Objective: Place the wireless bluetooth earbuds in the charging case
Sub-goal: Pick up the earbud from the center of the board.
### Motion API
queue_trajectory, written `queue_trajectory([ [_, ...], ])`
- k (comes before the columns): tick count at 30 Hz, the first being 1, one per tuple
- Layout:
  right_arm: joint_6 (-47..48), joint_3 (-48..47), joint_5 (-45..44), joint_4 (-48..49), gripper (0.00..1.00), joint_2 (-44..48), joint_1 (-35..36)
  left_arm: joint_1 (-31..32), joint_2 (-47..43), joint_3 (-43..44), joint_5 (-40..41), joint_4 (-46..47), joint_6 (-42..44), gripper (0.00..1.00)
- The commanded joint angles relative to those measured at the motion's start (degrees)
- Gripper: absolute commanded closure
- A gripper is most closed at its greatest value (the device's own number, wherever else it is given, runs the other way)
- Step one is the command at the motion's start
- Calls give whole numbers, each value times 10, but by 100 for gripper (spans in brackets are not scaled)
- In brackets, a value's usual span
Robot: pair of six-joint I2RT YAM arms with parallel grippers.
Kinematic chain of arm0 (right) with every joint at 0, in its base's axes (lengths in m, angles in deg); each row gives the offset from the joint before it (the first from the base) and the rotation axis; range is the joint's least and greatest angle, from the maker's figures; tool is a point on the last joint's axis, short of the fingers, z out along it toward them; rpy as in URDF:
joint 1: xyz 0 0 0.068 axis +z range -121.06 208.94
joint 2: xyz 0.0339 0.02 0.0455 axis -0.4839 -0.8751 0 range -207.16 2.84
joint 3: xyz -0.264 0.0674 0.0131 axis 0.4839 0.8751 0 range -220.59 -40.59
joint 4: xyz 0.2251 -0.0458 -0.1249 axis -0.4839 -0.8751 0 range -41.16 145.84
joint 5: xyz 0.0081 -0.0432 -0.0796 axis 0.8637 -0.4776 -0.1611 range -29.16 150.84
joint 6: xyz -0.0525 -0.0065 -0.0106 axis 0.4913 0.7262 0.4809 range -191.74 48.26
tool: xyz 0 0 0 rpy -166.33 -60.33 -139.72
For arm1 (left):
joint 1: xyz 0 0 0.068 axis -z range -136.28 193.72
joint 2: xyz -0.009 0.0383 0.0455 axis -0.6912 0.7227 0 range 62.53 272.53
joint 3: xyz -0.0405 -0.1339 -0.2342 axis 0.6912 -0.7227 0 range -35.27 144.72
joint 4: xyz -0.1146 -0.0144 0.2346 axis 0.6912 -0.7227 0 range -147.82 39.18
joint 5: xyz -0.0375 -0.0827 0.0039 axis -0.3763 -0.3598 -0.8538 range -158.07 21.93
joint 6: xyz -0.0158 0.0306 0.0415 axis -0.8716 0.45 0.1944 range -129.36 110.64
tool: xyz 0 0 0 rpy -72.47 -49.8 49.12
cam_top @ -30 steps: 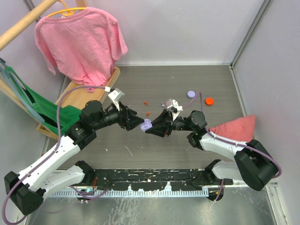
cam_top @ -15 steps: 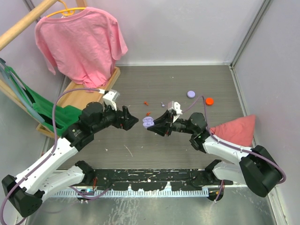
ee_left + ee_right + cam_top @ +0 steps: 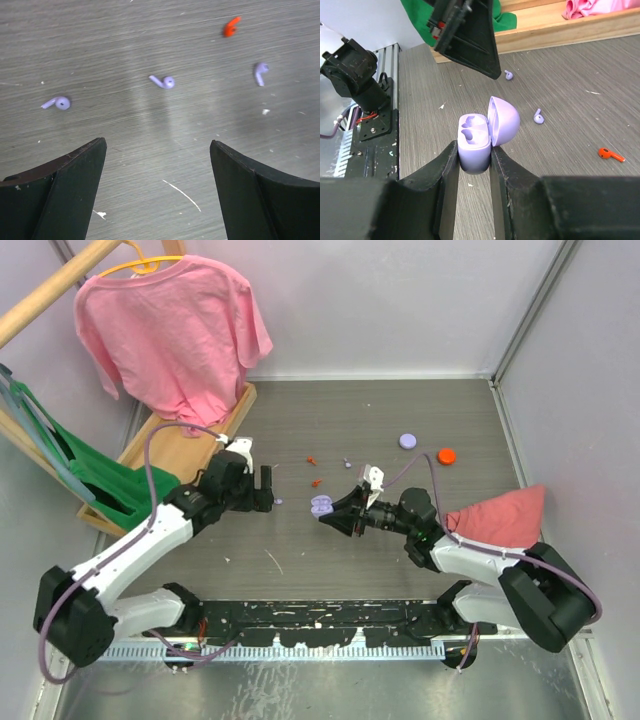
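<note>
The charging case (image 3: 475,140) is a small lilac shell with its lid swung open and two empty sockets showing. My right gripper (image 3: 474,150) is shut on its base and holds it above the table; it also shows in the top view (image 3: 320,505). Tiny lilac earbuds lie loose on the table: one (image 3: 57,103), a second (image 3: 164,82) and a third (image 3: 260,72) ahead of my left gripper (image 3: 157,145). The left gripper is open, empty and low over the table (image 3: 268,490), left of the case. Nothing black and puck-shaped shows.
Red earbud scraps (image 3: 312,459) lie behind the case. A lilac disc (image 3: 407,440) and an orange disc (image 3: 446,454) sit at the back right. A pink cloth (image 3: 500,515) lies at the right, a wooden rack (image 3: 190,445) with a pink shirt and green cloth at the left.
My left gripper has let go near the case and drawn back to the left, now pointing down at the table. The right gripper keeps the case, shifted slightly right.
</note>
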Motion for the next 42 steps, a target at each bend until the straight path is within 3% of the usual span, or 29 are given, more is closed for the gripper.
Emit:
queue_trajectory([
  [1,3,6,-6,73,99,-20,3,-42,50,25,11,23,6,13],
  [9,-16,11,14,116,99,-56,3,-136,157,37,-38,73,19,13],
  [16,-17,7,25,115,99,-64,2,-182,235,64,-61,74,33,15],
  [35,-33,-6,63,115,99,-79,3,-198,307,80,-62,37,46,20],
  [42,-35,-7,66,111,99,-75,2,-197,291,61,-105,22,24,26],
])
